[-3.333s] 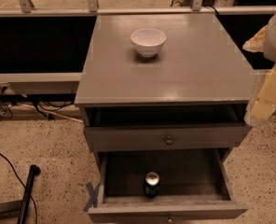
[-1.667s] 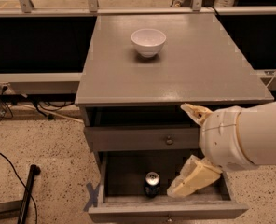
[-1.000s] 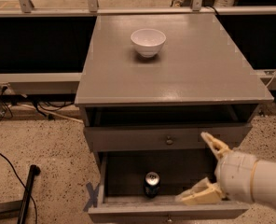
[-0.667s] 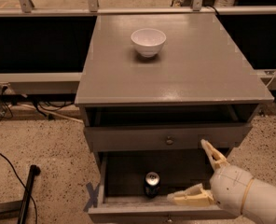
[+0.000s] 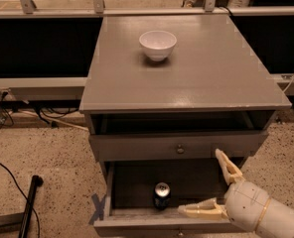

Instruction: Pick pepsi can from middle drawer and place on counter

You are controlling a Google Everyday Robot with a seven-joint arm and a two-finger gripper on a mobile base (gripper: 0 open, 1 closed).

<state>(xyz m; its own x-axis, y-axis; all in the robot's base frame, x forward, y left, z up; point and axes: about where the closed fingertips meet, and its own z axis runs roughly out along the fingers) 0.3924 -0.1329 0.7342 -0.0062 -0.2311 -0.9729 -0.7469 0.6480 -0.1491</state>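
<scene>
Gripper low at lower right of view, cream fingers spread wide apart, tips pointed left. Upper finger angled up-left, lower one lay near horizontal. Rounded white wrist behind; arm exited bottom-right corner.

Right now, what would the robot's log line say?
tool: open, in middle drawer, beside pepsi can, not touching | pepsi can: upright in drawer | counter: holds white bowl

High frontal view, tool lower right
</scene>
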